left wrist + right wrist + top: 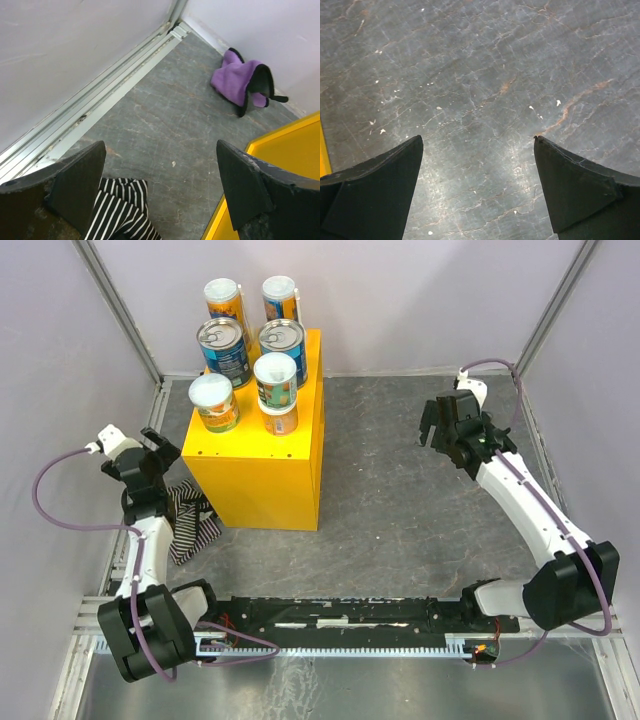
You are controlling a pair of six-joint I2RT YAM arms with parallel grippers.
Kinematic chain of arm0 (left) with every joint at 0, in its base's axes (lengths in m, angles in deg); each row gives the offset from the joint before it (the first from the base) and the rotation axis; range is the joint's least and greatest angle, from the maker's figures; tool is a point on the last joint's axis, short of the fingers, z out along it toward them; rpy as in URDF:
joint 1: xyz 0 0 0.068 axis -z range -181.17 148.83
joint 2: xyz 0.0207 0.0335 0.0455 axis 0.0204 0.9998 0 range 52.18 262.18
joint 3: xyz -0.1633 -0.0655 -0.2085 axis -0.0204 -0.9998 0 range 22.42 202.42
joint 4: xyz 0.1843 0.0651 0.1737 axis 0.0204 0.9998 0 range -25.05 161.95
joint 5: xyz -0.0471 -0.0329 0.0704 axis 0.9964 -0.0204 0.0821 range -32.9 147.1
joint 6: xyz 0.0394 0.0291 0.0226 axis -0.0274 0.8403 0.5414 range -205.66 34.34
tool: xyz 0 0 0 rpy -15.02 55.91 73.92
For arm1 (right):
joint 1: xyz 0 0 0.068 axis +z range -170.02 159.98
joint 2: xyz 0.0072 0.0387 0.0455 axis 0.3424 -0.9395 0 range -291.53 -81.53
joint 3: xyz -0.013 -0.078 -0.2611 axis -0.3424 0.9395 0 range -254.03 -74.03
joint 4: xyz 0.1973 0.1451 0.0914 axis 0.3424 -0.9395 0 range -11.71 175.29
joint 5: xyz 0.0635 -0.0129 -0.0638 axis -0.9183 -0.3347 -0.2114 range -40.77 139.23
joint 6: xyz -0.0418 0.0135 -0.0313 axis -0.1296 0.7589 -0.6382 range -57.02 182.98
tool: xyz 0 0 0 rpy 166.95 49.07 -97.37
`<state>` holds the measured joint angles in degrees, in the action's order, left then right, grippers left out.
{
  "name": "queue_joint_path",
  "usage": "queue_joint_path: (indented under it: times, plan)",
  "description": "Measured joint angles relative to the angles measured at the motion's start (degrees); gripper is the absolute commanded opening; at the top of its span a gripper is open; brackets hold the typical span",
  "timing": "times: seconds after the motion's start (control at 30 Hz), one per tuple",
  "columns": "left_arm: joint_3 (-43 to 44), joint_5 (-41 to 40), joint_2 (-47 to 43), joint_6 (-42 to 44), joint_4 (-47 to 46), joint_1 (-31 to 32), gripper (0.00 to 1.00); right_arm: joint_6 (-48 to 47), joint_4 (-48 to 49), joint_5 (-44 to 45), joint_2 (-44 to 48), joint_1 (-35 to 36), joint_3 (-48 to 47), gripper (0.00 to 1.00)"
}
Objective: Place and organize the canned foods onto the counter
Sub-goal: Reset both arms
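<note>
Finding: the yellow box (255, 465) stands at the far left of the table (400, 520). All seven cans (283, 348) stand upright on its top, six in two rows of three running front to back and one stacked on the front-right can, with neighbours close together. No can shows anywhere off the box. You may judge the placing done and the task at its closing step, which is tidying or pulling clear.

Left gripper (160, 150): jaws apart, nothing between them, hanging just beside the box's left face. Right gripper (477, 142): jaws apart, empty, over bare table well to the right of the box.

Next move, as judged: if you straighten a row, come in from above with jaws wide and touch one can only, since a nudge could topple its neighbours. The front-left can (213, 402) sits near the box's left edge, so push nothing outward there. Otherwise, draw both arms back.

Room: walls (60, 360) close the left, right and back.
- **Left arm:** it sits between the left wall and the box, with little room sideways.
- **Right arm:** it has open table around it.
- **Striped cloth (190, 525):** it lies by the box's front-left corner, under the left arm. Whether it touches the box cannot be told. Lift before you swing.
- **Purple cloth (240, 80):** it lies at the foot of the far wall, near the box's far corner.
</note>
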<state>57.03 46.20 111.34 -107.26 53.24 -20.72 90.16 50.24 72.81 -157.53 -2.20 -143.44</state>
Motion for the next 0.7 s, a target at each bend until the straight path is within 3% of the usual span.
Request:
queue_joint_path:
  times: [0.33, 0.57, 0.7]
  plan:
    - [-4.90, 4.24, 0.00, 0.98, -8.63, 0.00, 0.97, -0.07, 0.94, 9.68, 3.74, 0.00, 5.31, 0.99]
    - [-6.84, 5.77, 0.31, 1.42, -12.48, 0.00, 0.97, -4.28, 10.51, 12.85, 14.97, 0.00, 16.24, 0.99]
    - [-8.07, 6.36, 0.59, 1.40, -14.34, 0.00, 0.97, -6.32, 14.34, 13.79, 16.33, 0.00, 17.27, 0.99]
